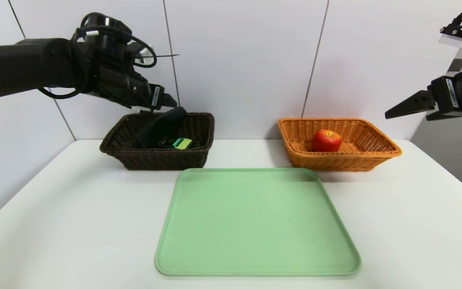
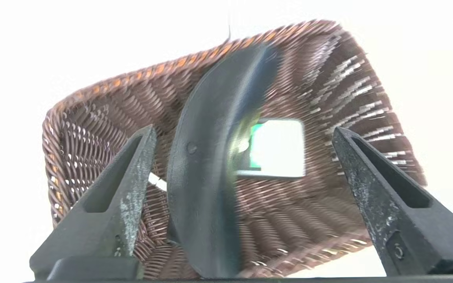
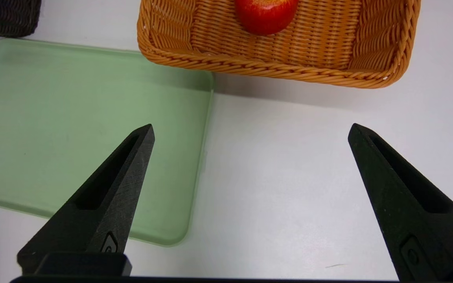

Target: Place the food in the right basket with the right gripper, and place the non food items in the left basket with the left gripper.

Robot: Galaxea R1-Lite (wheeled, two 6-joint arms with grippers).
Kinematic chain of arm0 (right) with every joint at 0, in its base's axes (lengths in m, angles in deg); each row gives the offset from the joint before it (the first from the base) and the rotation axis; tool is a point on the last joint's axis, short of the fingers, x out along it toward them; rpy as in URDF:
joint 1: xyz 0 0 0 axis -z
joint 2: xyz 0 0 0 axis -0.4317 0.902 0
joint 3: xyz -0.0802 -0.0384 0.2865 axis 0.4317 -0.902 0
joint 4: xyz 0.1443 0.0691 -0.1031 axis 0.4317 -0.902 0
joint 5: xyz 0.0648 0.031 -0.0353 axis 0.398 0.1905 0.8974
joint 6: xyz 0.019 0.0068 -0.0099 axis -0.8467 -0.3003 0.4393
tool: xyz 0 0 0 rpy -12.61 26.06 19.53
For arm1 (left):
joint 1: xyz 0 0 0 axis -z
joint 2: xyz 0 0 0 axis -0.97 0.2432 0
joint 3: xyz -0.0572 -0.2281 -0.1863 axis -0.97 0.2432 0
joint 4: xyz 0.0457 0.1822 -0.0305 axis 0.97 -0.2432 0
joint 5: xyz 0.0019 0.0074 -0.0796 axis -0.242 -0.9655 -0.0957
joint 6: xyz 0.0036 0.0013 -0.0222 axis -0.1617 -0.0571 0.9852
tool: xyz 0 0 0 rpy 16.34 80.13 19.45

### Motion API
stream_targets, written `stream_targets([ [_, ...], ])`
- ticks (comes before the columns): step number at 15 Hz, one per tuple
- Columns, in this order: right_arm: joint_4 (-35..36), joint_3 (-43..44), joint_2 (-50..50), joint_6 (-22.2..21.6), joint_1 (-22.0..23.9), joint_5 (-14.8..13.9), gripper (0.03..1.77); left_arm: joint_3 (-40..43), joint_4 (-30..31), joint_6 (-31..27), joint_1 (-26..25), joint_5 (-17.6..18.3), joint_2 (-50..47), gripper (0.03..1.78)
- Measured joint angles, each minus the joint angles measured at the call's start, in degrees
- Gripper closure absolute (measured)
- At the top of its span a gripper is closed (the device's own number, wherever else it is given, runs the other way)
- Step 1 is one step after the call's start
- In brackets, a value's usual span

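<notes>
Above the dark brown left basket [image 1: 159,161] my left gripper [image 1: 167,105] hangs open. A black curved object [image 1: 161,126] stands tilted inside the basket just under it. In the left wrist view this black object [image 2: 207,157] lies between my spread fingers of the left gripper [image 2: 244,129] and is not clamped. Beside it in the dark basket [image 2: 309,78] lies a small green-and-white box [image 1: 183,143] [image 2: 279,147]. A red apple [image 1: 326,140] [image 3: 266,13] rests in the orange right basket [image 1: 335,163] [image 3: 269,70]. My right gripper [image 1: 407,114] [image 3: 250,127] is open and empty, raised at the far right.
A light green tray [image 1: 255,224] [image 3: 73,118] with nothing on it lies in the middle of the white table [image 1: 54,220], in front of both baskets. A white tiled wall stands right behind the baskets.
</notes>
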Motion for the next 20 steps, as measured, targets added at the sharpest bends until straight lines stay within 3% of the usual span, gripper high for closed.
stream_targets([
  [3,0.0,-1.4,-1.6,0.0,0.1,0.1,0.10,0.0,-4.1,2.2,7.4,-2.1,-5.1,0.18],
  [6,0.0,-3.3,-4.2,0.1,0.0,0.6,0.10,0.8,-12.1,11.1,16.6,-9.1,-11.1,0.16],
  [10,0.0,-6.7,-9.0,0.2,0.0,0.6,0.10,6.8,-21.3,17.6,21.1,-12.1,-22.6,0.14],
  [14,0.1,-11.6,-16.2,0.4,0.0,0.6,0.10,18.3,-22.7,19.1,15.1,-12.3,-36.6,0.13],
  [20,0.3,-21.4,-31.5,0.6,0.0,0.2,0.10,35.3,-22.7,17.2,-3.7,-11.9,-57.8,0.12],
])
